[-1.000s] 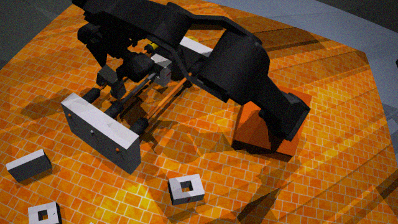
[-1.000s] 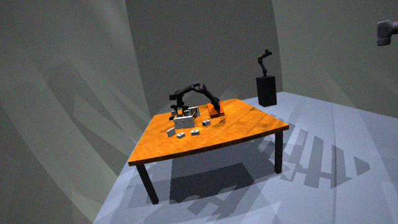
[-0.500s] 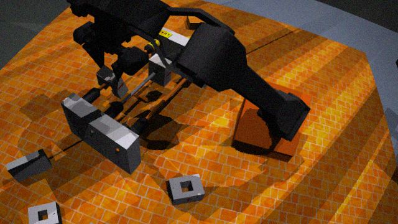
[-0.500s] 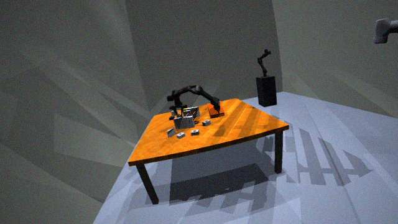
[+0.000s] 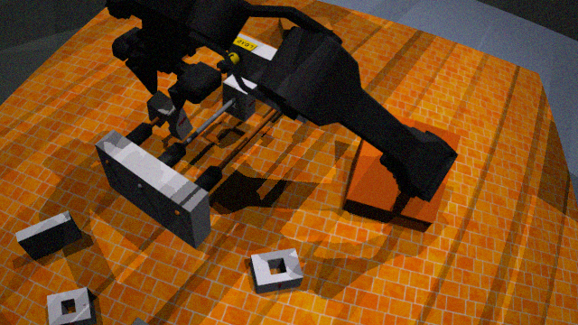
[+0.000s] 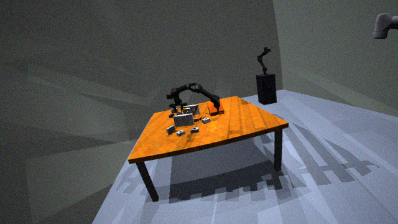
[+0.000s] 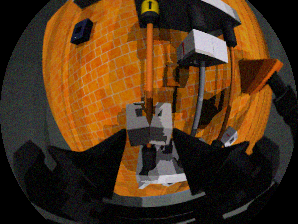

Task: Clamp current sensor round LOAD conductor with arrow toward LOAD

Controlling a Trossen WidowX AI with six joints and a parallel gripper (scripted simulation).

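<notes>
The sensor (image 5: pixel 180 125) (image 7: pixel 139 117) is a small grey block with two halves, astride the orange conductor (image 7: pixel 149 65) that runs down from the yellow arrow marker (image 5: pixel 233 58) (image 7: pixel 149 7). A wedge-shaped notch shows between its halves in the wrist view; whether it is latched cannot be told. The arrow on the sensor cannot be made out. A yellow LOAD label (image 5: pixel 245 43) is on the far end block. My gripper (image 5: pixel 167 100) (image 6: pixel 178 112) (image 7: pixel 149 132) is open, with its black fingertips very close on both sides of the sensor.
A white box (image 5: pixel 239 97) (image 7: pixel 205 47) sits on the grey middle conductor. The near end block (image 5: pixel 151 176) (image 6: pixel 184 120) stands before the sensor. A slab (image 5: pixel 50 235), ring-shaped blocks (image 5: pixel 289 262) (image 5: pixel 55 309) and a dark blue block (image 7: pixel 79 33) stand around. An orange plate (image 5: pixel 375 181) lies under the arm base.
</notes>
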